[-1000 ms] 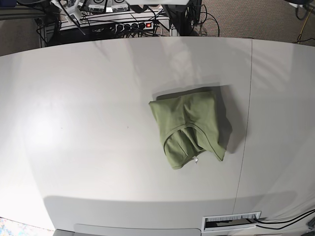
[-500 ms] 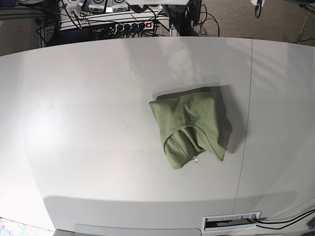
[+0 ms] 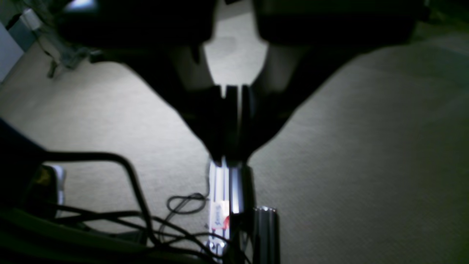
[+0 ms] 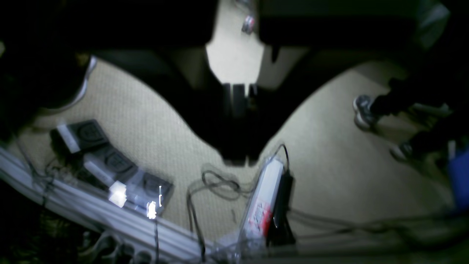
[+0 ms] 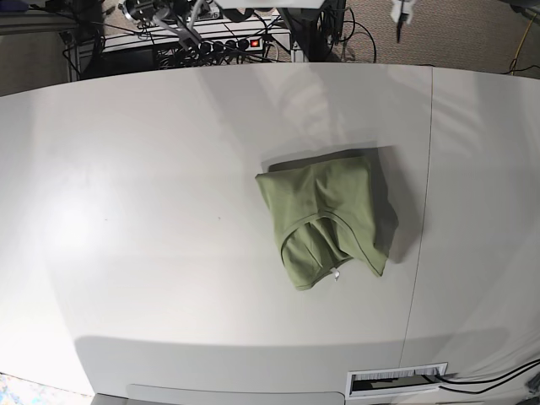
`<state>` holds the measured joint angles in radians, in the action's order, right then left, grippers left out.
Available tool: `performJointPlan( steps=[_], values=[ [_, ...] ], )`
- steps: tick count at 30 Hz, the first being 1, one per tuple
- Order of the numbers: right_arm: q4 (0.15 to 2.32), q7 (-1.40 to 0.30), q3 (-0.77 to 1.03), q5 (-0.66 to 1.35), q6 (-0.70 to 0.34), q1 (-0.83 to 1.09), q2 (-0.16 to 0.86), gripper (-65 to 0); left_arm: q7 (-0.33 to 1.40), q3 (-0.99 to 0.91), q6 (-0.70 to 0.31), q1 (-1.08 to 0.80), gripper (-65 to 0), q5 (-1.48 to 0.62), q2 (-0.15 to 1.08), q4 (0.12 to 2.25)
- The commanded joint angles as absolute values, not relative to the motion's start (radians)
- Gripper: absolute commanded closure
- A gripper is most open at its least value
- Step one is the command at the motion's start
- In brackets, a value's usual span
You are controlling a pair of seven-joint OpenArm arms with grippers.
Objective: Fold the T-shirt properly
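Lying right of centre on the white table (image 5: 126, 211), the olive T-shirt (image 5: 325, 219) sits folded small, neckline showing. Left gripper (image 3: 231, 146) and right gripper (image 4: 238, 146) are closed and empty, off the table. The loose, skewed fold could slump open.

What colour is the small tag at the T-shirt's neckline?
White, against the olive-green T-shirt; the tag shows best in the base view.

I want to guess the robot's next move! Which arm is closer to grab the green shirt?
Probably the left gripper. It shows at the table's far edge on the T-shirt's side. The right gripper is off toward the other side, farther away. Both are shut.
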<state>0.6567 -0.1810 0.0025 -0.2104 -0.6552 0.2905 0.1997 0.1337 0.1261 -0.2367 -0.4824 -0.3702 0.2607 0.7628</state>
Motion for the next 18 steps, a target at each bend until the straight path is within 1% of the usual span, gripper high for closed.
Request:
performJointPlan(
  steps=[1, 5, 9, 11, 13, 16, 18],
  values=[
    [0.617, -0.169, -0.013, -0.221, -0.590, 0.277, 0.206, 0.0, 0.121, 0.126, -0.234, -0.480, 0.0, -0.360, 0.250, 0.746],
    [0.452, -0.155, -0.083, -0.189, -0.345, 0.207, 0.191, 0.0, 0.077, 0.126, -0.228, -0.447, 0.0, -0.339, 0.189, 0.682],
    [0.405, -0.150, -0.133, -0.062, -0.187, 0.187, 0.179, 0.0, 0.059, 0.126, -0.223, -0.440, 0.0, -0.311, 0.129, 0.671],
    [0.404, -0.149, -0.155, -0.039, -0.146, 0.183, 0.173, 0.0, 0.050, 0.126, -0.180, -0.440, 0.0, -0.271, 0.100, 0.669],
    [0.404, -0.157, -0.182, -0.015, -0.130, 0.176, 0.168, 0.0, 0.045, 0.126, -0.128, -0.437, 0.0, -0.231, 0.076, 0.669],
    [0.404, -0.227, -0.216, 0.043, -0.067, 0.166, 0.157, 0.0, 0.043, 0.126, -0.104, -0.431, 0.0, -0.211, 0.055, 0.669],
    [0.404, -0.252, -0.233, 0.085, -0.051, 0.166, 0.152, 0.0, 0.044, 0.126, -0.101, -0.429, 0.0, -0.212, 0.050, 0.669]
  ],
)
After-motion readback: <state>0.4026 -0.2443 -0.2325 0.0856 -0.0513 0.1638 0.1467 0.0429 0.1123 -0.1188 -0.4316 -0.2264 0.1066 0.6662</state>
